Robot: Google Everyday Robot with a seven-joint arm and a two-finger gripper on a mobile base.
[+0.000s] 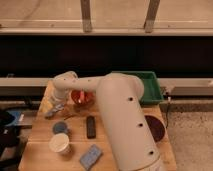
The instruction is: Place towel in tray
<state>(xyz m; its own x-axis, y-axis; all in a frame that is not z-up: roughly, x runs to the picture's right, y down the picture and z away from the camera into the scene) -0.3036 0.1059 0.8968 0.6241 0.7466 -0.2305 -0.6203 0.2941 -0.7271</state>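
The towel (51, 112) is a small crumpled yellow cloth at the left edge of the wooden table (37, 132). My gripper (57, 105) hangs from the white arm's wrist (64, 84) directly over the towel and appears open, with nothing lifted in it. Whether it touches the cloth I cannot tell. The green tray (149, 86) stands at the table's back right, partly hidden by my upper arm (122, 120). A red bowl (82, 97) sits between the gripper and the tray.
A round blue-grey disc (60, 127), a white cup (60, 143) and a flat blue-grey sponge (90, 156) lie at the front left. A black bar-shaped object (91, 126) lies mid-table. A purple bowl (156, 128) sits at the right. A dark wall runs behind the table.
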